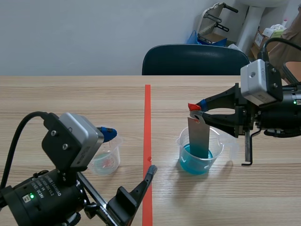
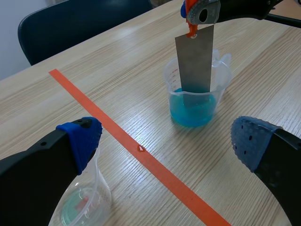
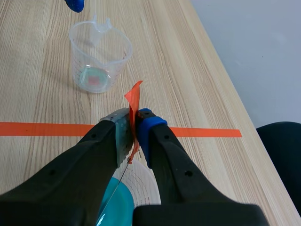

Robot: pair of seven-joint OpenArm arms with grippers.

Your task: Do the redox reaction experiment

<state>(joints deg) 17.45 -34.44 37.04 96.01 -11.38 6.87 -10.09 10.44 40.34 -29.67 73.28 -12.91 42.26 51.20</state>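
Note:
A grey metal strip (image 1: pixel 199 136) (image 2: pixel 194 61) hangs upright, its lower end dipped in blue liquid inside a clear beaker (image 1: pixel 217 142) (image 2: pixel 222 70) right of the tape line. My right gripper (image 1: pixel 196 109) (image 3: pixel 134 127) (image 2: pixel 197 9) is above that beaker, shut on the orange tag (image 3: pixel 134 101) at the strip's top. A smaller clear beaker (image 1: pixel 107 157) (image 2: pixel 84 202) (image 3: pixel 99 56) with a faint residue stands on the left. My left gripper (image 1: pixel 129 151) (image 2: pixel 167 139) is open, low over the table, one finger near that small beaker and nothing between its fingers.
An orange tape line (image 1: pixel 147 122) runs down the middle of the wooden table. A dark chair (image 1: pixel 195 60) stands behind the far edge, with boxes and clutter at the back right. A thin black L-shaped rod (image 1: pixel 247 150) hangs under the right arm.

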